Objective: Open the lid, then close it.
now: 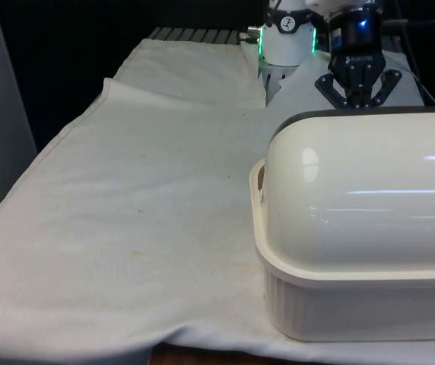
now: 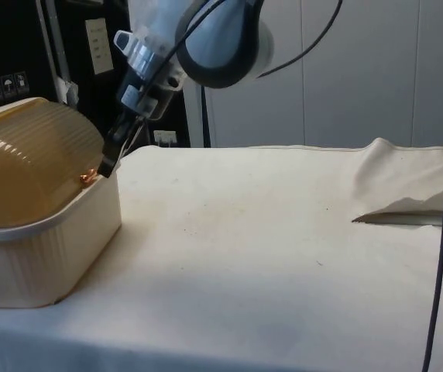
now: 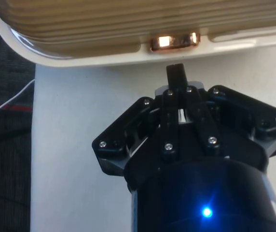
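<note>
Lid (image 2: 28, 159): a rounded, ribbed dome, amber and half see-through in the side view, glossy cream from its back in the front view. It is down over the box.
Handle (image 3: 174, 41): a small copper-coloured metal tab at the lower edge of the lid, shiny.
Bread box (image 1: 369, 300): a cream plastic tub with fine vertical ribs on its wall and rounded corners. It stands on the counter at the front view's right, with its back to that camera.
Hand (image 3: 175, 73): black, with its fingers pressed together and nothing between them. The tips are just beside the copper handle; I cannot tell if they touch it. In the side view the hand (image 2: 111, 159) comes down at a slant to the lid's edge.
Cloth (image 1: 141, 198): white fabric covering the counter, a little stained, with a raised fold along the front view's left edge.
</note>
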Tool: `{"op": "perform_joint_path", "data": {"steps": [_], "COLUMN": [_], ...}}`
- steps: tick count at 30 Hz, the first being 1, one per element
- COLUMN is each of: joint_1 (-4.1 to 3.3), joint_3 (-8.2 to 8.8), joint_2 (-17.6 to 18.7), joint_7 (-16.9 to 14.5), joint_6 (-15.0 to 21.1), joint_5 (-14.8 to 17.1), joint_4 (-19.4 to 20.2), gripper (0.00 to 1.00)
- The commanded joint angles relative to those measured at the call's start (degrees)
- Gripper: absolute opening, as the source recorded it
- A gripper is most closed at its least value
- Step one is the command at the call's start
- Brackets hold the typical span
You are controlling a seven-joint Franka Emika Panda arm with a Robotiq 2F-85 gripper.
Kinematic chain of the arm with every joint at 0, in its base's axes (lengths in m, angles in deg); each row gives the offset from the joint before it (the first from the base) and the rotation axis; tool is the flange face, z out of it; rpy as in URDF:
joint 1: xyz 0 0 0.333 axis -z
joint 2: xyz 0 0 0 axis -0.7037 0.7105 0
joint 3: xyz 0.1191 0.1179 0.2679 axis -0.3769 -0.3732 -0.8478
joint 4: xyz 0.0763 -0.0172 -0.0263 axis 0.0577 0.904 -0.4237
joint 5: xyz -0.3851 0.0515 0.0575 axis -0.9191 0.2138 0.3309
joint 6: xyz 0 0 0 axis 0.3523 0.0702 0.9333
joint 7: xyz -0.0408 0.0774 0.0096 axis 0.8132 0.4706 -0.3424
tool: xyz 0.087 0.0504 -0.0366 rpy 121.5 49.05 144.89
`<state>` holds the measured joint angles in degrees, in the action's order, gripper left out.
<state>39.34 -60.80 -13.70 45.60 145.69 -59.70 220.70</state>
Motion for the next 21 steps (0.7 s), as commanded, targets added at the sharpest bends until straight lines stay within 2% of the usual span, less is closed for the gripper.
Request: {"op": "perform_joint_path", "data": {"steps": [1,8,9,10,16,17,18,21], "joint_1": [0.52,0.52,0.00,0.52,0.63,0.00,0.69,0.80], "joint_3": [-1.20,-1.20,-0.17,-1.20,-1.43,-0.23,-1.43,-1.66], "joint_2": [0.8,2.5,2.1,2.7,3.8,3.4,3.9,4.2], "joint_7": [0.1,0.1,0.0,0.1,0.0,0.0,0.0,-0.1], "joint_6": [0.7,0.5,0.2,0.5,0.0,0.1,-0.1,-0.5], "joint_5": [0.1,0.1,0.0,0.1,0.0,0.0,0.0,0.0], "joint_4": [-0.7,-2.3,-1.8,-2.5,-4.0,-3.3,-4.3,-4.9], "gripper": [0.00,0.00,0.00,0.00,0.00,0.00,0.00,0.00]}}
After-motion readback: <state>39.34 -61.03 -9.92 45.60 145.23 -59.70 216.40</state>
